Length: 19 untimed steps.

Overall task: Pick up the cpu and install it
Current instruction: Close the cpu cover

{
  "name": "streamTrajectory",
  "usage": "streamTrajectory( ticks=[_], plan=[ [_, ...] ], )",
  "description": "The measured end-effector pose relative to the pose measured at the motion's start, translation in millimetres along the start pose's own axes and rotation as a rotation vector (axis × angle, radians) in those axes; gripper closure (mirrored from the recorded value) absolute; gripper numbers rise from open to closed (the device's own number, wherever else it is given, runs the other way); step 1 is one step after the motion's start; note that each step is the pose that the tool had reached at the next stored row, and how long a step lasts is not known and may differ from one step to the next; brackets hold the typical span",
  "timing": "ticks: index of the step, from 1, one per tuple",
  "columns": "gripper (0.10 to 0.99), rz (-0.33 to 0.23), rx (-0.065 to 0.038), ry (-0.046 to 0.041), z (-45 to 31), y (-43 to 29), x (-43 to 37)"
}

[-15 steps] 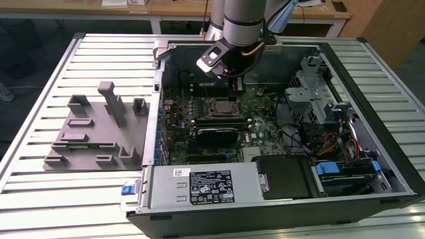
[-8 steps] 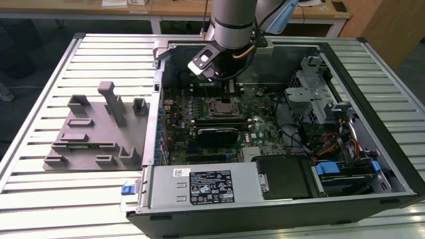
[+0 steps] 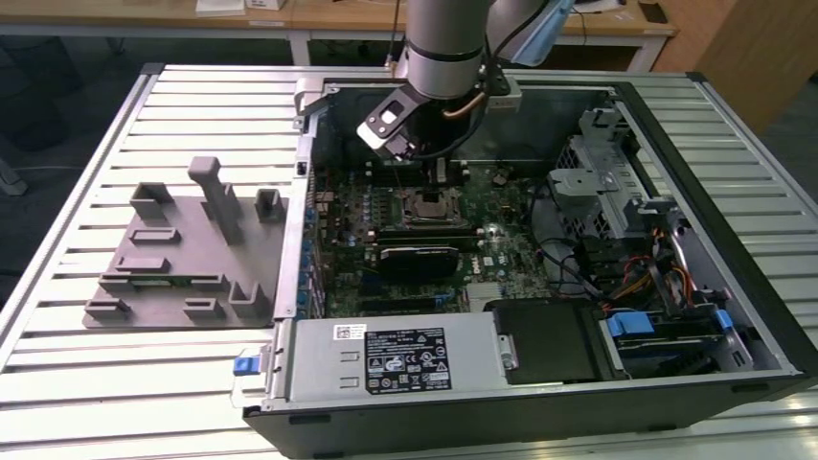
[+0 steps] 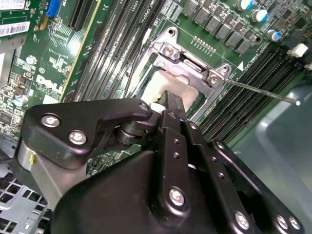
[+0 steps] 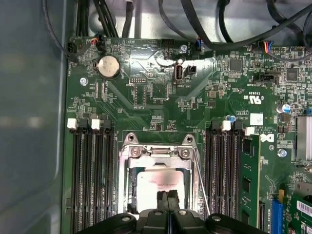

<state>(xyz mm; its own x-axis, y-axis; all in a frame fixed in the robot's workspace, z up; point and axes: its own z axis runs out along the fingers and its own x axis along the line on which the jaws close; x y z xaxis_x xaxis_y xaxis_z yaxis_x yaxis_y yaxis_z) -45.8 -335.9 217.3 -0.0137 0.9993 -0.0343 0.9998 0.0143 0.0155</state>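
The gripper (image 5: 168, 201) hung inside the open computer case (image 3: 761, 316), low over the motherboard (image 5: 146, 105), its two black fingers (image 4: 171, 105) drawn narrow, pressed side by side with nothing clamped between them. The cpu (image 5: 152, 183) lay flat in the metal-framed socket (image 5: 157, 152) directly under those fingertips, its silver-grey top showing in both wrist views; whether the tips touched it could not be told. A thin lever rod (image 5: 201, 183) ran beside the socket, and the grey fixture tray (image 3: 179, 264) sat on the slatted table (image 3: 77, 374) at the exterior view's left of the case.
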Motion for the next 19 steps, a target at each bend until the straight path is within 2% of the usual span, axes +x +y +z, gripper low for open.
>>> streamTrajectory(
  ticks=[6, 19],
  plan=[
    [0.98, -0.016, 0.0, 0.0, 0.0, -0.1, 0.0],
    [0.98, -0.245, -0.008, 0.0038, 0.3, -0.1, 0.0]
  ],
)
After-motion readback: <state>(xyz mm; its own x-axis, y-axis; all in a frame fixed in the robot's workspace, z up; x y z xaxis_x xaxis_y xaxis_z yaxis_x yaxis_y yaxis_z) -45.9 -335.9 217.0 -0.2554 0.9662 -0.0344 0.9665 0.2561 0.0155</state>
